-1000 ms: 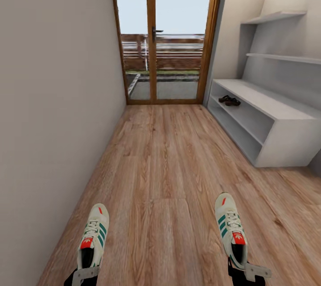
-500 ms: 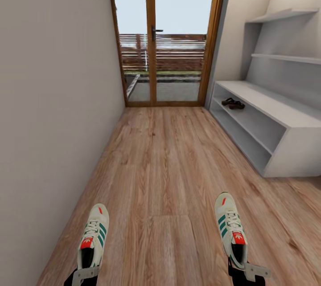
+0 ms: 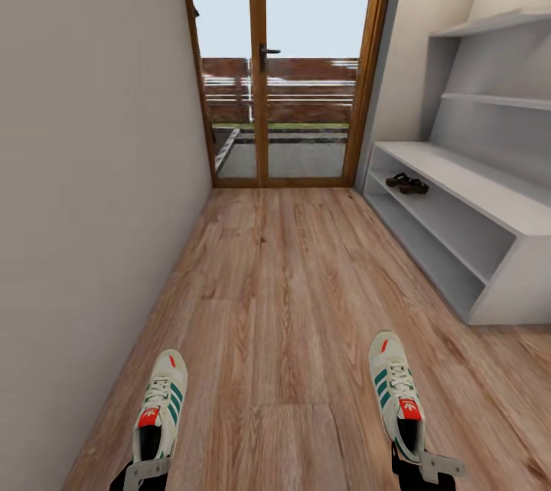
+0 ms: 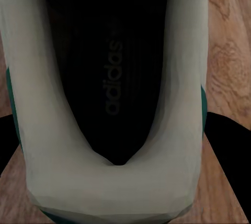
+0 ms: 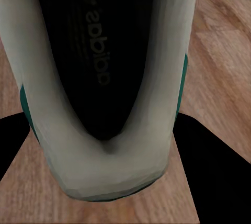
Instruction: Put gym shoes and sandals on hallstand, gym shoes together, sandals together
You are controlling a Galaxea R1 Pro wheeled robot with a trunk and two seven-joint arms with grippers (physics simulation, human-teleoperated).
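Both insoles read "adidas"; left gripper (image 3: pixel 145 473) and right gripper (image 3: pixel 428 469), cut off at 6 o'clock, each clamp a gym shoe (image 3: pixel 158 407) (image 3: pixel 398 393).

Both arms low, L tool (image 3: pixel 145 469) & R tool (image 3: pixel 425 468) each clamped on shoe.

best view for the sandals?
Head view. The two sandals sit side by side on the hallstand's upper open shelf, small but unobstructed. Both wrist views look into the heel openings of gripped gym shoes, with floor beyond.
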